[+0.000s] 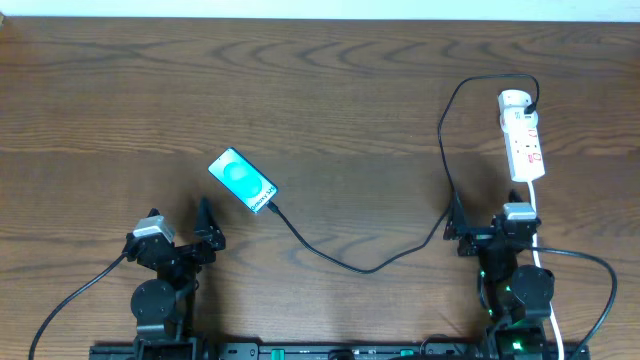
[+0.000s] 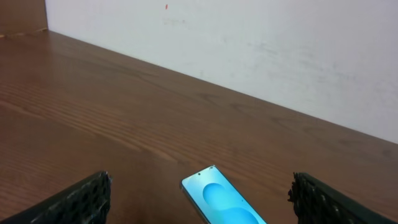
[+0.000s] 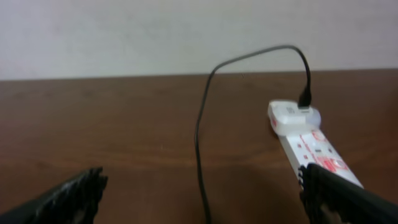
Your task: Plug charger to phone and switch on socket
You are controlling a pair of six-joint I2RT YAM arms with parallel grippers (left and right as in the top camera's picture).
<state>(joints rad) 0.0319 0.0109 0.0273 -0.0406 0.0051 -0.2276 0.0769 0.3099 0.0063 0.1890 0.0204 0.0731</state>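
Phone point(image 1: 243, 181) lying diagonal, charger point(image 1: 370, 270) at its near-right end, socket point(image 1: 524, 140) lengthwise front-to-back, left and right jaws spread wide

Left wrist view: the phone point(image 2: 222, 202) runs off the bottom edge, lower end unseen. Right wrist view: the socket point(image 3: 311, 146) is blurred, switches unreadable, near end out of sight. Overhead: the charger point(image 1: 350, 262) tip at the phone, too small to tell if seated.

Your overhead stares straight down. Low wrist cams face the wall point(image 2: 249, 50), sharing phone point(image 2: 222, 202) (left) and socket point(image 3: 314, 149) (right).
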